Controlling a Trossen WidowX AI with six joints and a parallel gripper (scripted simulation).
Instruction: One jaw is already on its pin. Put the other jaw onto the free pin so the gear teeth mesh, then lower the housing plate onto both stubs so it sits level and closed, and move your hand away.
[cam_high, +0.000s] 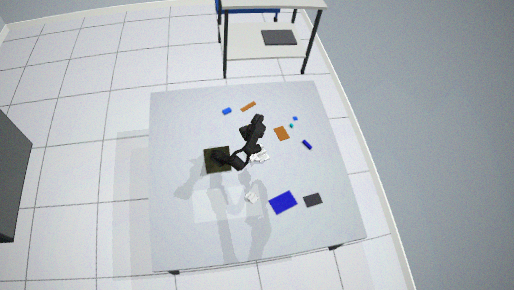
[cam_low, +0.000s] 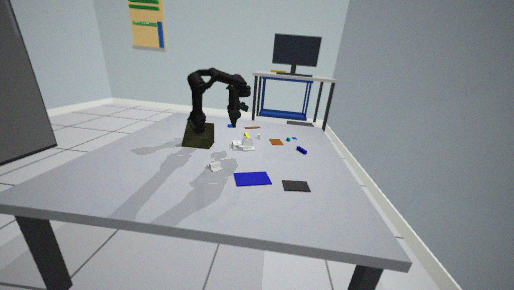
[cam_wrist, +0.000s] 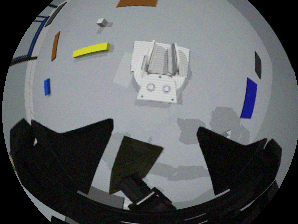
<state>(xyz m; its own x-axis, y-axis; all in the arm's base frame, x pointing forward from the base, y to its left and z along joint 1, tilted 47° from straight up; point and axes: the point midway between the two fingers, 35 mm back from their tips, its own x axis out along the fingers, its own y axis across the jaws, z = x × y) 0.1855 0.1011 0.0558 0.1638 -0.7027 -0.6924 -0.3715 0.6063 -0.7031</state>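
Grey tabletop (cam_high: 175, 115) (cam_low: 300, 220) (cam_wrist: 100, 110) | white jaw assembly (cam_high: 259, 155) (cam_low: 244, 146) (cam_wrist: 160, 62) | well apart from open end effector (cam_high: 245, 132) (cam_low: 233, 124) (cam_wrist: 157, 127)

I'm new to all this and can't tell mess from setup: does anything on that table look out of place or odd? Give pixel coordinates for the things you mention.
Nothing looks spilled or broken. One oddity: a small white piece (cam_high: 251, 197) (cam_low: 215, 166) lies apart from the larger white assembly (cam_high: 260, 155) (cam_low: 243, 147) (cam_wrist: 159, 70), nearer the blue plate (cam_high: 283, 202) (cam_low: 252, 179) (cam_wrist: 249, 98). It could simply be a part awaiting fitting.
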